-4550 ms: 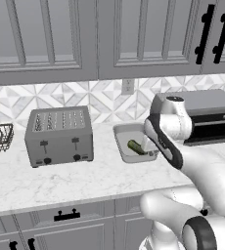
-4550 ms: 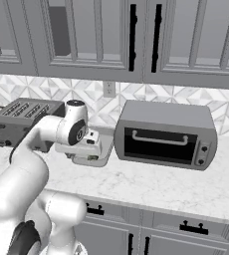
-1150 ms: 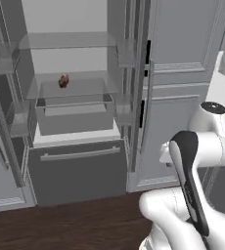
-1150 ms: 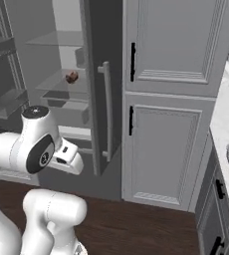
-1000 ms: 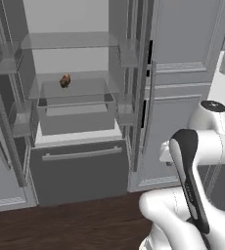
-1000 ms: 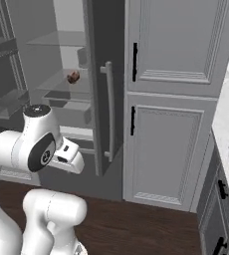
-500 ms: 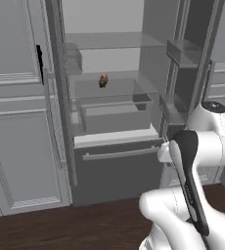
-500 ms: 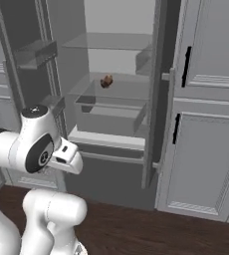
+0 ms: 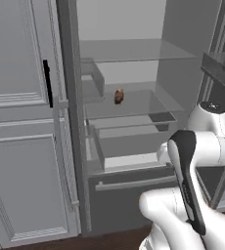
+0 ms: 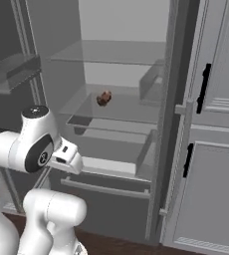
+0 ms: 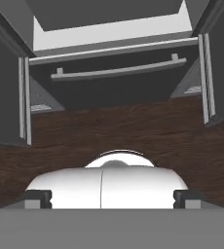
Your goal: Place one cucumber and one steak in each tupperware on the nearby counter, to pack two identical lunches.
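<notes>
In front of the robot stands the big open fridge (image 9: pixel 129 97), with both doors swung wide. Low down is its grey drawer (image 9: pixel 134 188) with a long handle. Higher up, a clear glass shelf (image 10: pixel 116 112) carries one small brown lump, which looks like a steak (image 9: pixel 118 96), about in the middle of that shelf. The arm is folded close to the robot's body, and the gripper (image 11: pixel 111 198) points down at the dark wood floor (image 11: pixel 114 131). Its two tips sit far apart and hold nothing. I think the step now is fetching the steak. Next the arm must lift up and reach deep onto the shelf.
</notes>
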